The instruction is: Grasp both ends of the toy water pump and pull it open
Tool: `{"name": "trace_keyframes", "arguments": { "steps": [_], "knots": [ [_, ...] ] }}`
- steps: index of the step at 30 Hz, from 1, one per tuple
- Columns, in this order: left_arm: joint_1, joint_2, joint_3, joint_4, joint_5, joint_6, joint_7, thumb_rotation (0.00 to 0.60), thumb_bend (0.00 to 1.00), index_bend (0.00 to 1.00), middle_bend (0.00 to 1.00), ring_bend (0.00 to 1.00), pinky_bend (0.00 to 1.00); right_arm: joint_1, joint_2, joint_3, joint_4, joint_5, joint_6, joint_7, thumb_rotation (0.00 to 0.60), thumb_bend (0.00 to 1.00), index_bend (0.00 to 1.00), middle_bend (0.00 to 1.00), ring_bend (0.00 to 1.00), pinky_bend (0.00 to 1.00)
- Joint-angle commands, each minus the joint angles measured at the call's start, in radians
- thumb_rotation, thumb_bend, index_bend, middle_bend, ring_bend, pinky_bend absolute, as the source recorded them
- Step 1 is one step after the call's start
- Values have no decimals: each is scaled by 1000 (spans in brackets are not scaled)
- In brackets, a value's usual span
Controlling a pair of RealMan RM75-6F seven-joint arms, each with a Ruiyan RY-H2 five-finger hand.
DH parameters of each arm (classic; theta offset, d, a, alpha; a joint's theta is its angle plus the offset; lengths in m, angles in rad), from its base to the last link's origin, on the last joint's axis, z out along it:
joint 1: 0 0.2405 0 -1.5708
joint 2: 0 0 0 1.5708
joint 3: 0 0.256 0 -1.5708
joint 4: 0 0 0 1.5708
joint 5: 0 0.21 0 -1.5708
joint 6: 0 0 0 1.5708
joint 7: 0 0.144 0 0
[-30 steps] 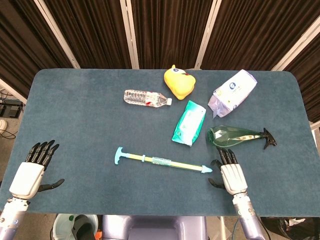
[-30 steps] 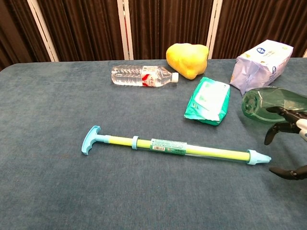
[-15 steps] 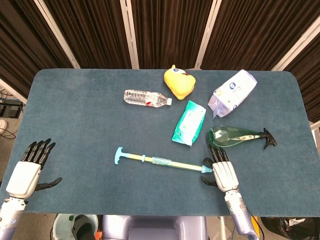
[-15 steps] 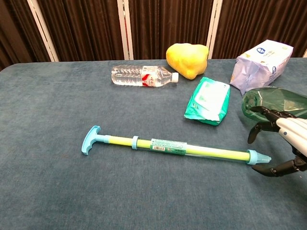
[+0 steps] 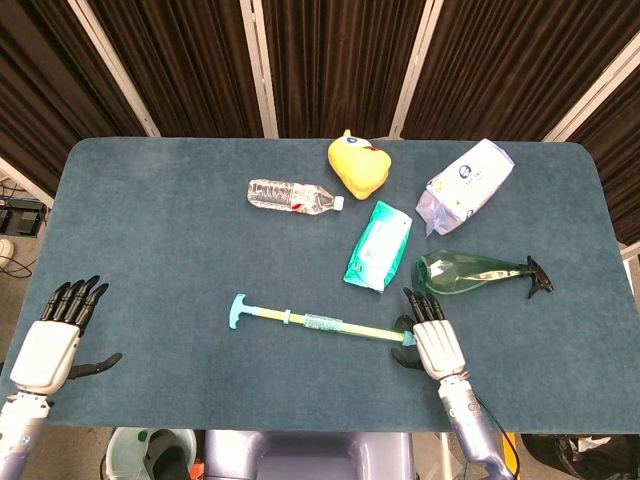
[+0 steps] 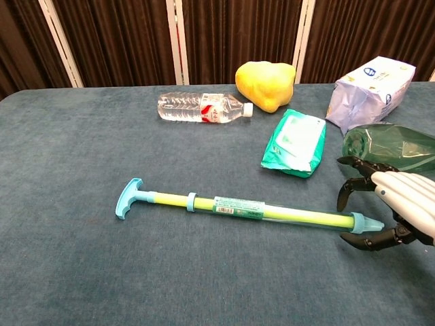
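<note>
Right hand (image 6: 397, 214) spread wide over nozzle end of toy water pump (image 6: 238, 209), holding nothing. Left hand (image 5: 58, 338) wide, empty, at table (image 5: 150, 240) corner, well apart.

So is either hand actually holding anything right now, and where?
Nothing is held. The right hand hangs open over the nozzle end of the toy water pump, fingers not closed on it. The left hand is open, far from it.

A curtained lab: dark drapes (image 5: 330, 60) behind a blue-felt table (image 5: 150, 230).
</note>
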Motion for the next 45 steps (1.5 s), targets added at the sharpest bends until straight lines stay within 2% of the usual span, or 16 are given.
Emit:
{"name": "trace_keyframes", "arguments": {
  "steps": [1,11,20,26,28,30,33,39,45],
  "knots": [
    [0,1,0,0,0,1,-1,600,71,0,0,0,31,5,-8,4,12,5,-6,6,600,316,451,0,0,0],
    [0,0,-2,3,-9,-3,0,600,71,0,0,0,31,21,-27,8,45,9,-24,30,600,326,492,10,0,0],
    [-4,-1,-4,6,-17,-13,2,600,72,0,0,0,31,29,-37,15,66,3,-15,53,600,345,651,85,0,0],
    [-6,-2,-2,8,-16,-18,5,600,113,2,0,0,31,27,-40,13,71,-3,-1,59,600,371,736,129,0,0],
    [-8,-6,-2,11,-17,-22,8,600,127,42,0,0,31,26,-38,11,71,-5,3,62,600,375,741,132,0,0],
    [-16,-20,-7,24,-14,-27,6,600,154,144,0,0,31,24,-35,9,69,-6,5,65,600,380,742,134,0,0],
    [-46,-80,-16,86,-16,-68,-24,600,201,215,0,0,31,21,-27,3,59,-6,4,68,600,382,744,135,0,0],
    [-117,-233,-49,225,25,-84,-130,600,333,254,0,0,31,19,-11,-5,34,-14,10,62,600,383,743,134,0,0],
    [-209,-375,-99,322,33,-132,-212,600,299,256,0,0,31,19,-1,-5,5,-19,17,69,600,383,743,134,0,0]
  ]
}}
